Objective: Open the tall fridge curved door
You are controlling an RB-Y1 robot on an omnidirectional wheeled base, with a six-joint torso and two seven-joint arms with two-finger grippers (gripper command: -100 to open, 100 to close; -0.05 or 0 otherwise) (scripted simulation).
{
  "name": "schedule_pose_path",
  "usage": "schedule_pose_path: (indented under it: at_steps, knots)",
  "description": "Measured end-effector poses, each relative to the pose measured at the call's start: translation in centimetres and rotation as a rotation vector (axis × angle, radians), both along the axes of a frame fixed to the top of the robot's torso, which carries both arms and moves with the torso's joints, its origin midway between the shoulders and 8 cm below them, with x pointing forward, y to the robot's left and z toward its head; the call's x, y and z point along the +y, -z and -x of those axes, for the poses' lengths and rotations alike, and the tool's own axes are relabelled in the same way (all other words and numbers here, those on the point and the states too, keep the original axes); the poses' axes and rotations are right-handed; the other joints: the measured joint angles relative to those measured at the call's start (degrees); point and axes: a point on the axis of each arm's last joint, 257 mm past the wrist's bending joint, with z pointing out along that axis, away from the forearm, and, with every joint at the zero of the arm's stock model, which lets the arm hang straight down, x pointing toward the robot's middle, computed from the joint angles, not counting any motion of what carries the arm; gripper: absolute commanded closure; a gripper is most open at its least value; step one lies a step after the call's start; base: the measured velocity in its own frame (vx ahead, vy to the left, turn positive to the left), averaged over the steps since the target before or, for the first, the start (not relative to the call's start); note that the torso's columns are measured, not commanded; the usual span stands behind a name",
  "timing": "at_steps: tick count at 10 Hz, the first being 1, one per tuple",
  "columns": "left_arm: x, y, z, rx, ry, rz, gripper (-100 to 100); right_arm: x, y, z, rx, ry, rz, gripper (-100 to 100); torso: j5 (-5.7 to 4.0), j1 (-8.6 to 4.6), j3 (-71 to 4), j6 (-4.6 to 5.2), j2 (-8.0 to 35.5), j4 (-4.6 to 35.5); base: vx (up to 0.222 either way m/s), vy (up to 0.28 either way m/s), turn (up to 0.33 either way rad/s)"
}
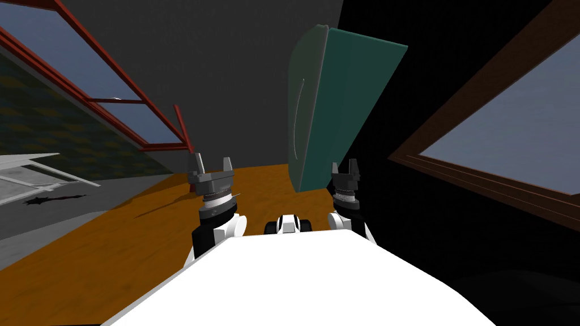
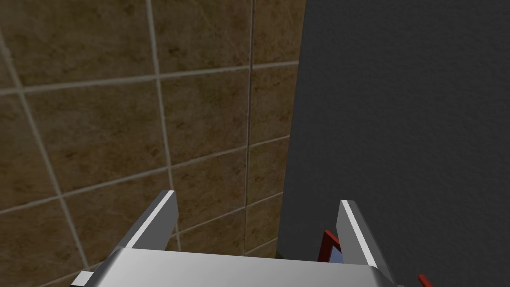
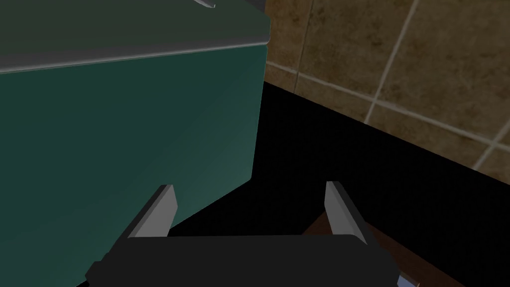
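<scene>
Tall teal fridge [image 1: 345, 96] ahead, with our left pincer [image 1: 211, 164] and right pincer [image 1: 345, 168] in front of it.
The fridge stands upper centre in the head view on an orange floor [image 1: 113, 249]. Its curved door [image 1: 306, 68] is closed and carries a slim handle [image 1: 298, 113]. Both pincers are spread, holding nothing, at lower centre and apart from the fridge.

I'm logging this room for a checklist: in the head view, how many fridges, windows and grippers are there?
fridge: 1
windows: 2, the red-framed window and the brown-framed window
grippers: 2, the left gripper and the right gripper, both open
total: 5
</scene>
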Motion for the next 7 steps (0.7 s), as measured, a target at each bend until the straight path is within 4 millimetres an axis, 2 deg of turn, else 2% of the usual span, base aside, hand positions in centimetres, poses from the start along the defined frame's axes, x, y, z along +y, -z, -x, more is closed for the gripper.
schedule_pose_path:
  at_steps: [7]
  knots:
    - [0.0,0.0,0.0,0.000,0.000,0.000,0,3.5,1.1,-1.2,0.025,0.038,0.223,-100,-0.04,-0.10,-1.3,0.00,0.9,0.8,0.077,0.029,-0.090]
